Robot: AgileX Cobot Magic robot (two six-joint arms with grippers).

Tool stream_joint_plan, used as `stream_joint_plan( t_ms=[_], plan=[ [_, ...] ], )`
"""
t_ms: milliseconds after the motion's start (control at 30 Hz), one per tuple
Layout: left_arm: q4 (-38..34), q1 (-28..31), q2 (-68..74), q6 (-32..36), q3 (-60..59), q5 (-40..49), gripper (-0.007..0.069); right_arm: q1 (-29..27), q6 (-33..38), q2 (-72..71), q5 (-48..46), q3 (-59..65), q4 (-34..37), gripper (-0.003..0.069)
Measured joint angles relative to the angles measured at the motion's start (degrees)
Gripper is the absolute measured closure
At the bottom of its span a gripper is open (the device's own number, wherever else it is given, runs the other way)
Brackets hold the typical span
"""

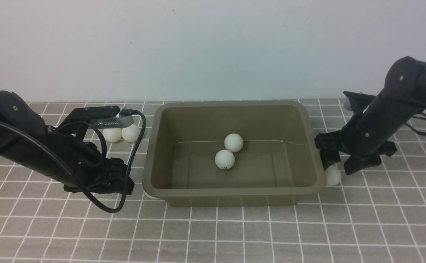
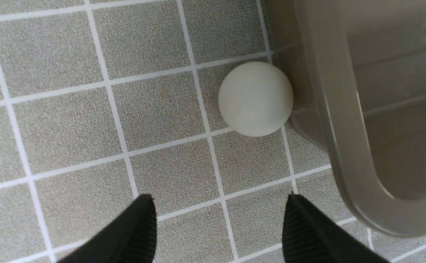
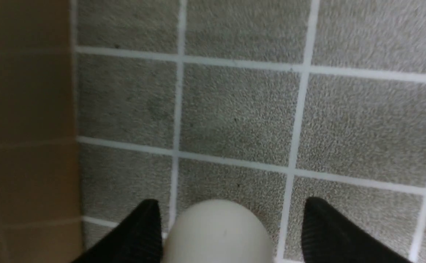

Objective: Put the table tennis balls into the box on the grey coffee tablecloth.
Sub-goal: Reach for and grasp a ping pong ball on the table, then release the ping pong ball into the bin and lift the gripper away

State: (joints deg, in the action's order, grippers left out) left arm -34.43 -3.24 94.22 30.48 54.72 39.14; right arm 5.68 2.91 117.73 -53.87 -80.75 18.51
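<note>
Olive-brown rectangular plastic box [image 1: 234,190] sits mid-frame on the grey-brown cloth with white grid lines [image 1: 234,233]. Inside it: 2 small white balls [image 1: 224,159], touching, near floor centre. Outside it: 2 more white balls [image 1: 130,133] side by side off the left rear corner. 1 white ball [image 1: 332,176] is against the right front corner, just under the right gripper [image 1: 339,168]. The left gripper [image 1: 125,185] is low beside the box's left wall.

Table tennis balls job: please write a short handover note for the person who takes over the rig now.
Left gripper: open, empty; a ball lies ahead of it, beside the box.
Right gripper: open, fingers either side of a second ball, not closed.
Done: two balls inside the box.
Left: these two, plus a pair on the tablecloth behind the left arm.
</note>
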Motion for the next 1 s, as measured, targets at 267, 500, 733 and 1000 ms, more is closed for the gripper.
stream_joint_plan(
  t_ms=[267, 500, 733, 1000],
  plan=[
    [0.0, 0.0, 0.0, 0.0, 0.0, 0.4, 0.0205, -1.7, -1.3, -1.4, -5.6, -2.9, -3.5, 0.0300],
    [-0.3, 0.0, 0.0, 0.0, 0.0, 0.5, 0.0205, 0.6, 0.3, -11.2, -6.5, -8.4, 0.6, 0.0300],
    [-0.3, 0.0, 0.0, 0.0, 0.0, 0.5, 0.0205, 10.3, 7.7, -5.2, -5.2, -8.5, 5.3, 0.0258],
    [-0.5, 0.0, 0.0, 0.0, 0.0, 0.7, 0.0205, 10.3, 5.4, -2.4, -3.0, -8.5, 1.7, 0.0022]
  ],
)
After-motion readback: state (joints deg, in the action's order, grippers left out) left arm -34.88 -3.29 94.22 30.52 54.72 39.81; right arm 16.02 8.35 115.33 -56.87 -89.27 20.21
